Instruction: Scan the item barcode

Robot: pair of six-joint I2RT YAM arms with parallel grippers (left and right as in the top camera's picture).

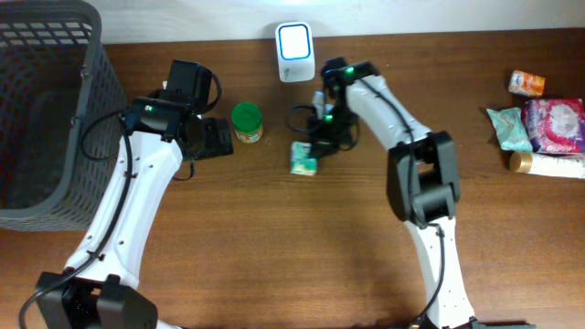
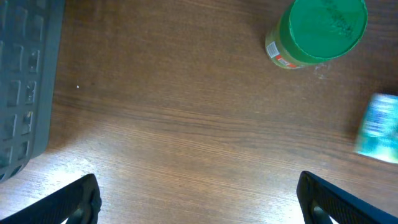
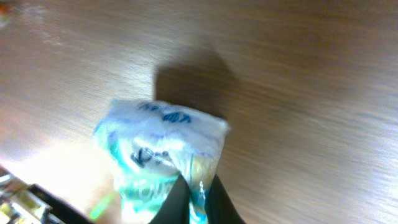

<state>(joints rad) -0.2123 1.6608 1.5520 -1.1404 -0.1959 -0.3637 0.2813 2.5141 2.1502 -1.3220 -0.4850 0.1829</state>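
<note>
Dark wood-grain table (image 1: pixel 274 238) fills the overhead view, with a pale wall strip along its far edge. At the far left stands a grey mesh basket (image 1: pixel 46 110), whose wall also shows at the left of the left wrist view (image 2: pixel 25 81). A white scanner (image 1: pixel 295 51) with a lit panel sits at the far centre edge. The left gripper (image 1: pixel 215 137) hangs above bare wood with its jaws spread wide and nothing between them; its two dark fingertips (image 2: pixel 74 199) enter from the bottom corners of its own camera view. A green-lidded jar (image 1: pixel 246 122) stands upright just beside that gripper and appears at the top right of the left wrist view (image 2: pixel 320 31). The teal-and-white packet (image 1: pixel 303 158) lies near the table centre, just in front of the scanner and right of the jar. The right gripper (image 1: pixel 317 139) is closed on it, its fingers (image 3: pixel 214 202) pinching one edge of the crumpled wrapper (image 3: pixel 158 146). Whether the packet rests on the wood or is raised cannot be told. Well apart at the far right lie an orange packet (image 1: pixel 526 83), a teal pouch (image 1: pixel 508 128), a pink package (image 1: pixel 556 122) and a white tube (image 1: pixel 553 165).
</note>
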